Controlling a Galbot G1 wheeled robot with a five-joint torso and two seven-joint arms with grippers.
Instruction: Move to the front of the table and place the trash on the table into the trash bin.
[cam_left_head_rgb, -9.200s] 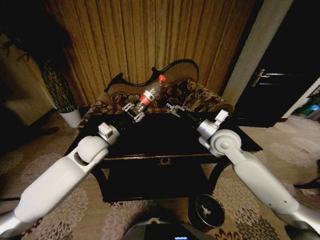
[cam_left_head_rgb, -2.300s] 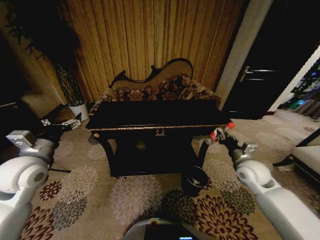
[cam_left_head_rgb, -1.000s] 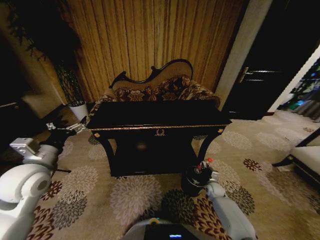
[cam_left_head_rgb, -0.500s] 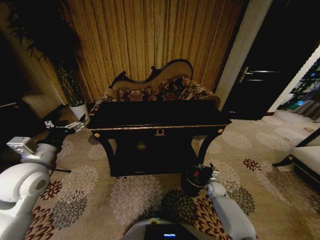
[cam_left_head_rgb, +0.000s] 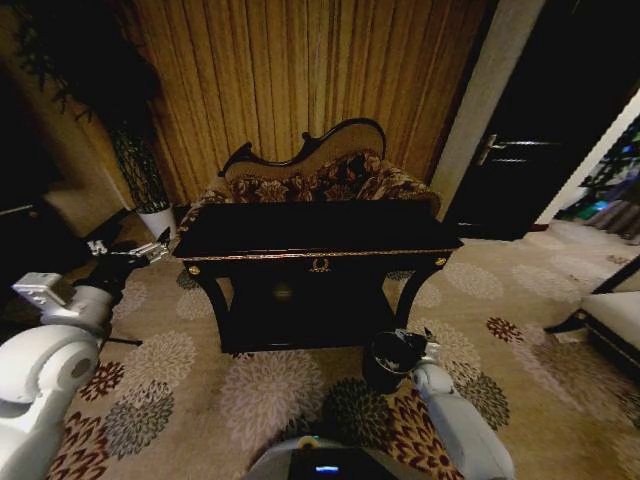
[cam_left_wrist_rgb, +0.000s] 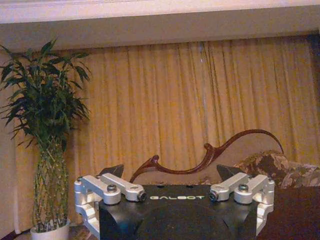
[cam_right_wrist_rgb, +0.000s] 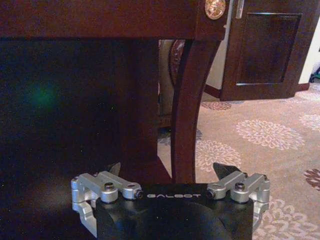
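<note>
The glossy black table stands straight ahead, its top dark and bare. The round dark trash bin sits on the carpet by the table's front right leg. My right gripper hangs low over the bin's rim, open, with nothing between its fingertips. The trash is hidden; the bin's inside is black. My left gripper is held out beyond the table's left end, open and empty.
A carved-back patterned sofa stands behind the table, against gold curtains. A potted plant in a white pot is at the left, a dark door at the right. Floral carpet lies open in front.
The red-capped bottle held above the bin one second ago dropped into it and is gone from sight. The right gripper stays over the bin, now empty. The left arm is still.
</note>
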